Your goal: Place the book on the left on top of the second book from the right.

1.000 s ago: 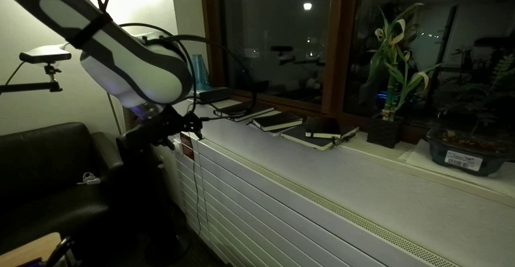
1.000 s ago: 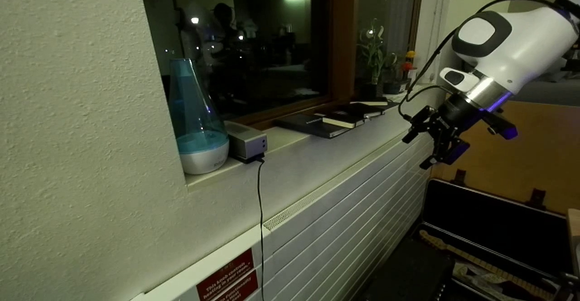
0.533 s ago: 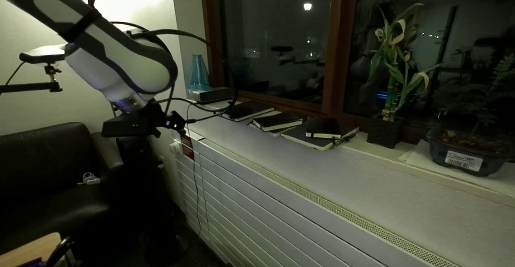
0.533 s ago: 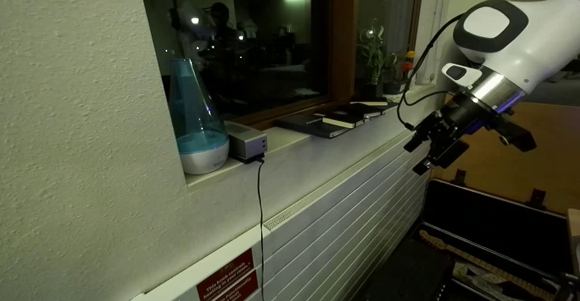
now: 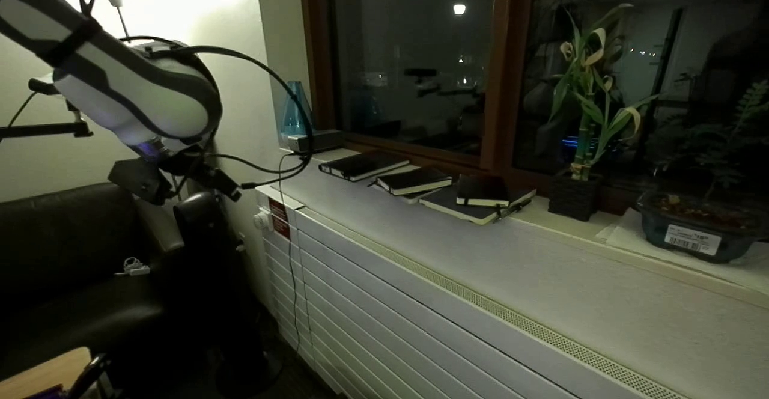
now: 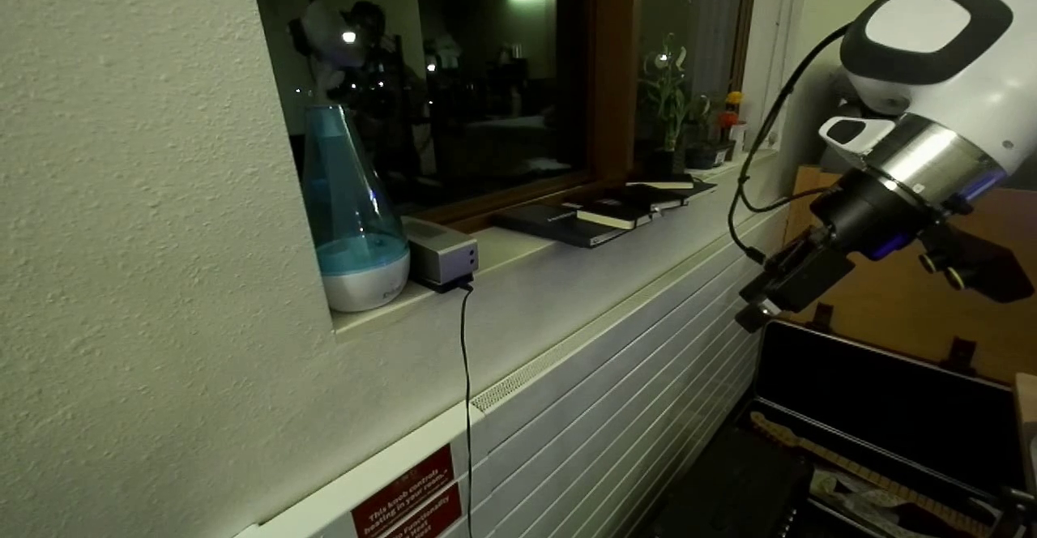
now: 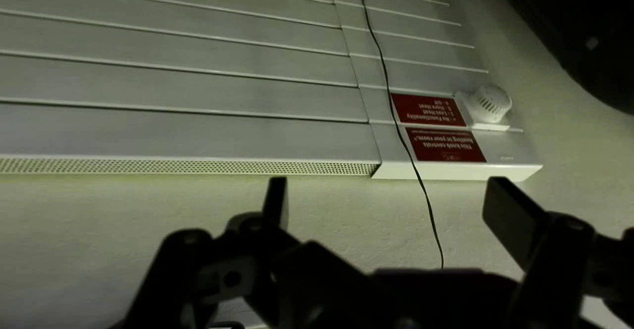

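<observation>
One book (image 5: 365, 164) — the leftmost — lies well apart from the gripper (image 7: 389, 205).

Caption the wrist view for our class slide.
Open black fingers in front; behind, a thin black cord crosses a white slatted radiator with two red rectangular labels and a round white knob.

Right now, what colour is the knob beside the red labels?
The knob is white, shown best in the wrist view.

Dark window (image 5: 414, 44); brightly lit wall (image 5: 228, 8); black sofa (image 5: 66, 255)
</observation>
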